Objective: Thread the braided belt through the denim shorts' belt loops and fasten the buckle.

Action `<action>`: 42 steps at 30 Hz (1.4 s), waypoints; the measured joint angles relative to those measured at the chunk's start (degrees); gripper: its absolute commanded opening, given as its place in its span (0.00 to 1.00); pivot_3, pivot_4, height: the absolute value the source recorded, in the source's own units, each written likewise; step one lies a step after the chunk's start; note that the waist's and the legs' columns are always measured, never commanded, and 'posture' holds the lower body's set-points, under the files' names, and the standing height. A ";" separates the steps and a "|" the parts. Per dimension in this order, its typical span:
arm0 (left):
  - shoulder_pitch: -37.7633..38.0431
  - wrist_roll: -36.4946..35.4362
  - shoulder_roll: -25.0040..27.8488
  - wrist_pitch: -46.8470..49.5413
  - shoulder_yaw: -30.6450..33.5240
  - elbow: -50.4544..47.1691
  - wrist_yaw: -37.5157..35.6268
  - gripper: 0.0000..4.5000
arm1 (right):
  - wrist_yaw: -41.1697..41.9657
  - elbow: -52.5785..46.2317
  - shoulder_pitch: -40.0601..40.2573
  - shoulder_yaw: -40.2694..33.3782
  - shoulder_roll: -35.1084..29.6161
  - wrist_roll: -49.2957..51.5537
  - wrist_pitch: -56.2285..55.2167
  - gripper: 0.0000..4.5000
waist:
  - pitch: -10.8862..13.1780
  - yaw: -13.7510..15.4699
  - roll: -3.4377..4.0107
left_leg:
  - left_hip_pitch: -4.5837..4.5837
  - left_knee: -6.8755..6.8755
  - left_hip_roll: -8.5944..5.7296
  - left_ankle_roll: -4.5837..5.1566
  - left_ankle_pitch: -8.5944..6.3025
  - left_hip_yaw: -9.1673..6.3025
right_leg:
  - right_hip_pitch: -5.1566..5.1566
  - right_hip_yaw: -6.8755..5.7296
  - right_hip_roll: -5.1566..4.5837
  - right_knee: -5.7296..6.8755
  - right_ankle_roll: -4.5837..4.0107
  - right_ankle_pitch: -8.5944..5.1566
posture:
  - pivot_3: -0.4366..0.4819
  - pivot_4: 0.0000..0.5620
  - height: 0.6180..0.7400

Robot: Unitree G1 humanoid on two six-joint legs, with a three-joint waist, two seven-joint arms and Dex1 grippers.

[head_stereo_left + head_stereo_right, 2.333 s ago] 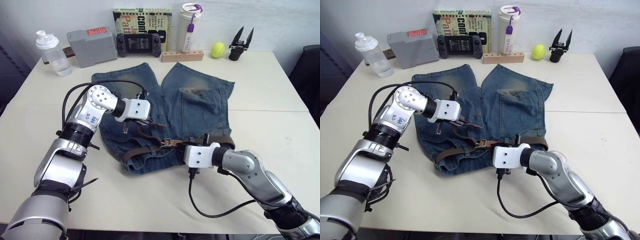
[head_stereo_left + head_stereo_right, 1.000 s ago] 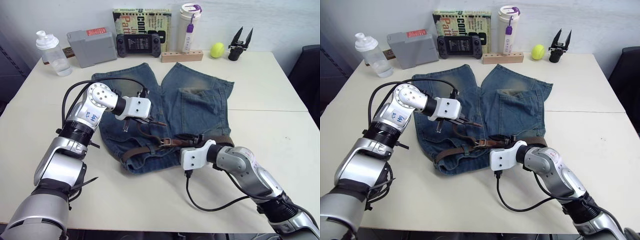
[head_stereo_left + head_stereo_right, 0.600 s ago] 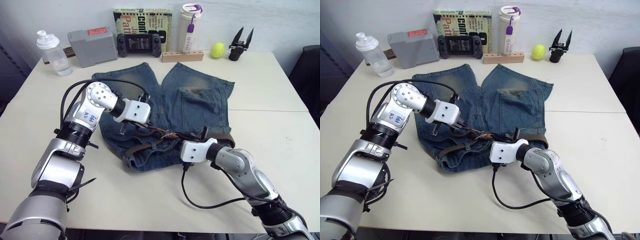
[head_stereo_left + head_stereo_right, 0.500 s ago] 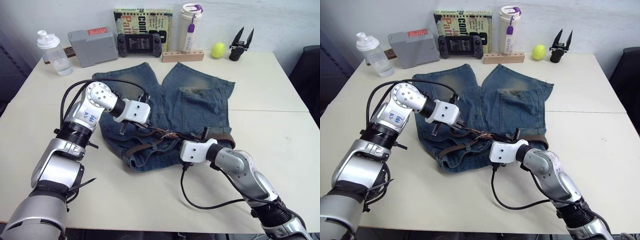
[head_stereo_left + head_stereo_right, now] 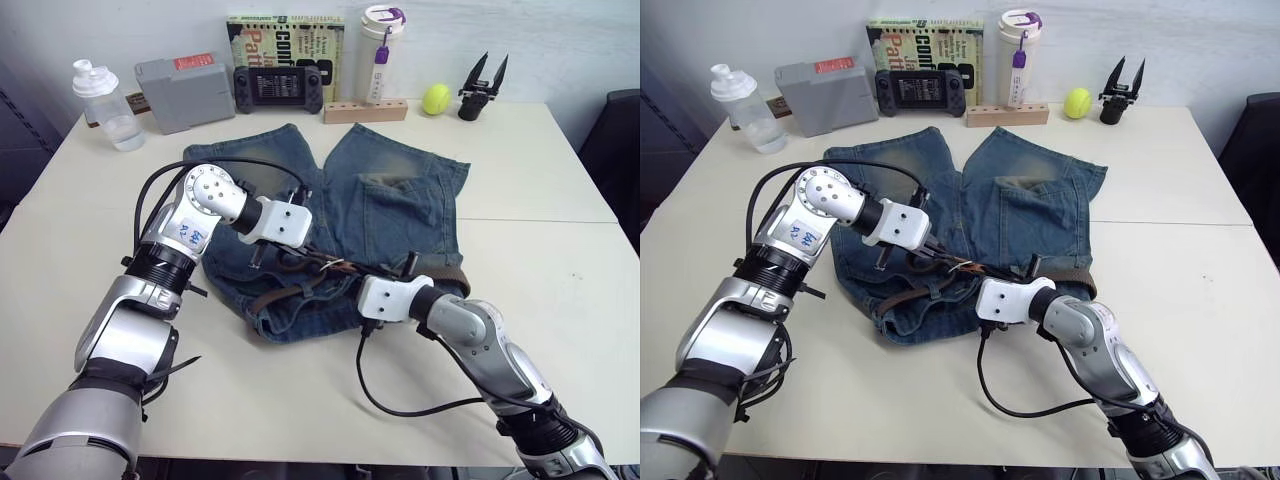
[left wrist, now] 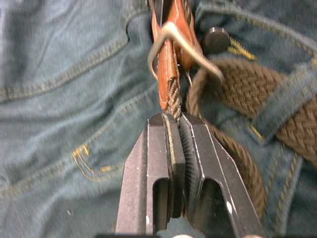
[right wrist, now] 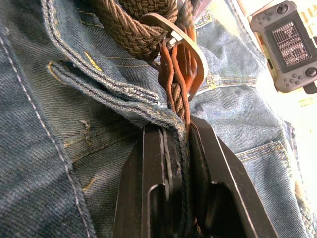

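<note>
Shorts (image 5: 400,205) are lying flat on the table (image 5: 560,190), one belt (image 6: 242,89) running along the waistband. Left gripper (image 6: 174,130) is clamping the belt's strap just below the buckle (image 6: 171,37) — right gripper (image 7: 178,136) is clamping strap and a denim fold together. One buckle sitting between the two grippers.

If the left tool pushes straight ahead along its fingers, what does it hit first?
The left tool is shut on the braided belt; straight ahead it would probably meet the buckle first, with the denim shorts beneath.
</note>
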 measured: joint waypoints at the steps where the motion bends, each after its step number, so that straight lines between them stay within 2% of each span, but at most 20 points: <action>1: -0.04 0.00 -0.27 -0.01 -0.02 -0.02 -0.06 0.00 | 0.04 -0.03 -0.12 0.00 0.18 0.01 0.31 0.00 | 0.00 0.00 0.00 | 0.00 0.00 0.00 0.00 0.00 0.00 | 0.00 0.00 0.01 0.00 0.00 0.00 | 0.48 0.27 0.65; 9: -0.06 0.09 -2.11 0.57 -0.39 -0.13 0.07 0.00 | 0.70 -0.22 -0.91 0.09 1.01 0.43 2.39 0.00 | 0.00 0.01 0.00 | 0.00 0.00 0.00 0.00 0.00 0.01 | -0.01 0.00 0.01 0.01 0.00 0.00 | 0.48 0.27 0.65; 19: -1.09 1.98 -6.49 6.54 -0.99 0.60 2.21 0.00 | 1.87 -0.33 -0.50 0.08 1.03 0.69 3.20 0.00 | 0.00 0.02 -0.01 | -0.01 0.01 0.00 0.00 0.00 0.02 | -0.02 0.01 0.03 0.03 0.00 0.00 | 0.48 0.27 0.65; 28: -0.85 2.43 -7.32 10.42 -1.59 -0.69 1.76 0.00 | 3.13 -0.33 0.02 -0.67 1.05 2.05 3.81 0.00 | -0.01 0.02 -0.01 | 0.00 0.02 0.00 0.00 0.00 0.02 | -0.02 0.02 0.02 0.02 0.00 0.00 | 0.48 0.27 0.65; 29: -0.84 2.46 -7.38 10.69 -1.60 -0.75 1.76 0.00 | 3.45 -0.33 0.13 -1.07 1.36 2.81 4.25 0.22 | -0.01 0.02 -0.01 | -0.01 0.01 0.00 0.00 0.00 0.02 | -0.02 0.02 0.02 0.02 0.00 0.00 | 0.48 0.27 0.65; 30: -0.81 2.45 -7.48 11.05 -1.65 -0.85 1.77 0.00 | 3.67 -0.40 0.23 -1.48 1.69 3.95 4.63 0.26 | -0.01 0.02 -0.01 | 0.00 0.01 0.00 0.00 0.00 0.02 | -0.01 0.01 0.02 0.02 0.00 0.00 | 0.48 0.27 0.65; 35: -0.03 2.47 -7.87 11.65 -2.12 -3.12 2.08 0.00 | 6.69 -4.34 -0.03 -2.58 0.89 9.78 5.35 0.78 | -0.01 0.03 0.00 | 0.00 0.02 -0.02 0.00 0.00 0.01 | 0.00 0.03 0.00 0.02 0.00 0.00 | 0.48 0.27 0.65; 42: 1.70 2.40 -7.71 12.45 -3.30 -4.96 1.25 0.00 | 17.43 -12.23 -2.35 -11.95 -7.69 26.20 19.38 0.78 | -0.03 0.31 -0.04 | 0.02 0.07 -0.02 0.04 -0.02 -0.06 | 0.10 -0.02 -0.04 -0.04 0.00 0.00 | 0.48 0.27 0.65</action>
